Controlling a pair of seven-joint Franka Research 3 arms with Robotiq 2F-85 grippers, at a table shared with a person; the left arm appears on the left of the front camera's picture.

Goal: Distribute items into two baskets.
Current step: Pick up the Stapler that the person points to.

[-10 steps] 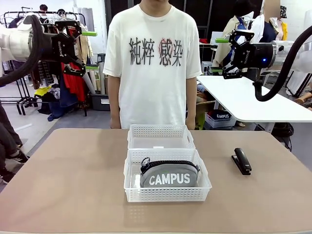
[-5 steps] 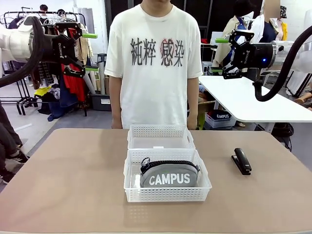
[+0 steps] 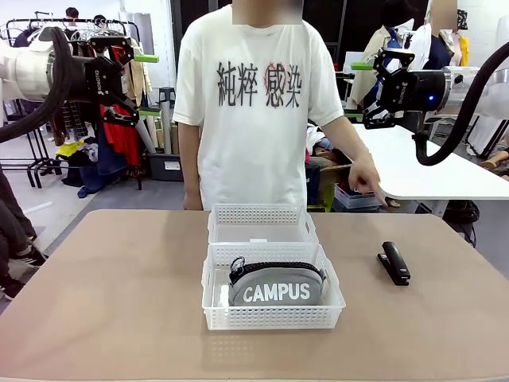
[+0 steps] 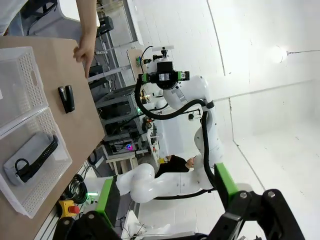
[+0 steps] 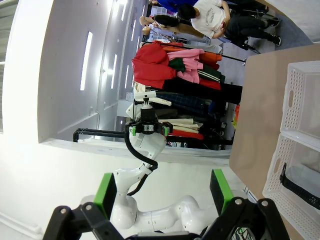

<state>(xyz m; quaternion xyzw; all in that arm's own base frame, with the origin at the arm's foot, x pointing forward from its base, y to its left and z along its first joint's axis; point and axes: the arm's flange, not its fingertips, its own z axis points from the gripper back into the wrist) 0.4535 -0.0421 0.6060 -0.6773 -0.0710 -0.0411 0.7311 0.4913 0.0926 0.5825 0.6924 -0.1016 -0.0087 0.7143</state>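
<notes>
While both arms sit up high, a quick look at the table from my end. Up at the left the left gripper [image 3: 149, 83] hangs well above the table [image 3: 119, 278], jaws spread wide with nothing between them. Over at the upper right the right gripper [image 3: 358, 91] is the mirror of that: fingers aimed toward the middle, wide apart, holding nothing.

Down in the middle, the two baskets sit one behind the other, touching, both with their long sides running left to right. The grey pouch [image 3: 276, 285] is in the near basket [image 3: 270, 320]. Its long axis runs left-right too, parallel to my edge of the table. It's up on its long edge with the CAMPUS print facing me and reading upright, the black zipper along the top and the pull ring at the left end. Just behind it is the far basket [image 3: 262, 213], closer to the person.

On the bare tabletop, the black stapler [image 3: 394, 263] lies well to the right of both baskets. Its long axis runs near-to-far, crosswise to the pouch, with the far end angled slightly left. I can't tell which end is the mouth.

Out on that side the person's hand [image 3: 367, 179] is held past the far table edge, fingers pointing down, clear of the stapler.
</notes>
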